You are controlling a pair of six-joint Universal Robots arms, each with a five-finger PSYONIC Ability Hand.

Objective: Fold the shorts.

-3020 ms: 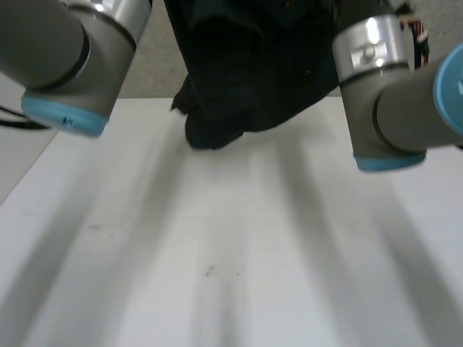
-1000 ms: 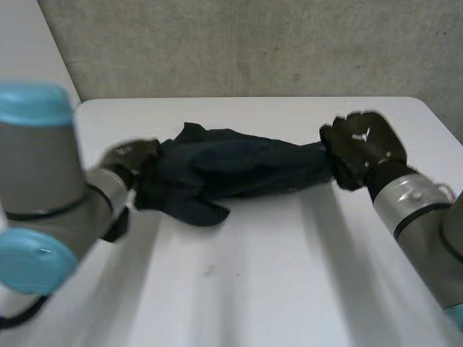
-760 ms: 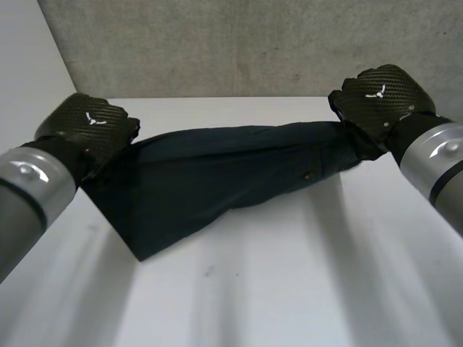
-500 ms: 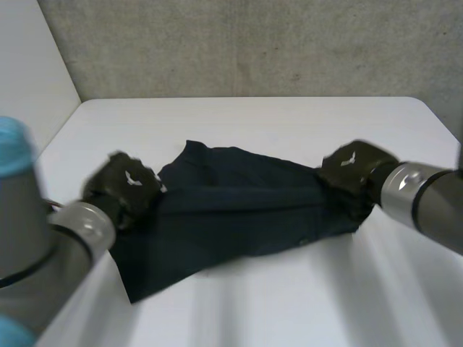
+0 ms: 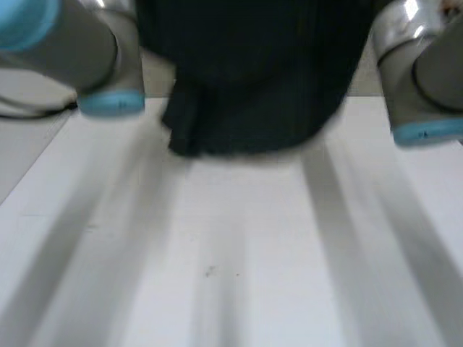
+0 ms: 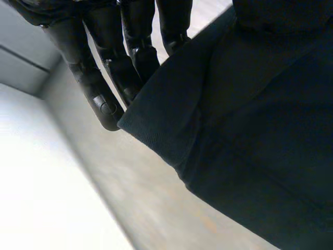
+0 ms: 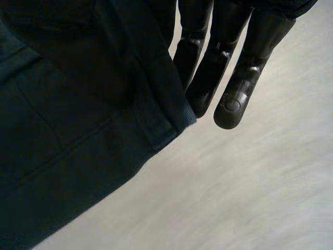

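White counter (image 5: 231,275) lies under the dark shorts (image 5: 253,79), which we see hanging bunched over its far part between the two arms (image 5: 79,50). We find the left robot hand (image 6: 125,57) pinching one hemmed corner with its fingers straight, and the right robot hand (image 7: 223,62) gripping another corner the same way. We note creased navy cloth with stitched hems.

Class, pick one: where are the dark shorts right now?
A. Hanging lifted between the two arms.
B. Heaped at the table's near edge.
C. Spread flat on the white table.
A: the shorts hang lifted over the white table, one corner pinched by the left hand, another by the right hand.
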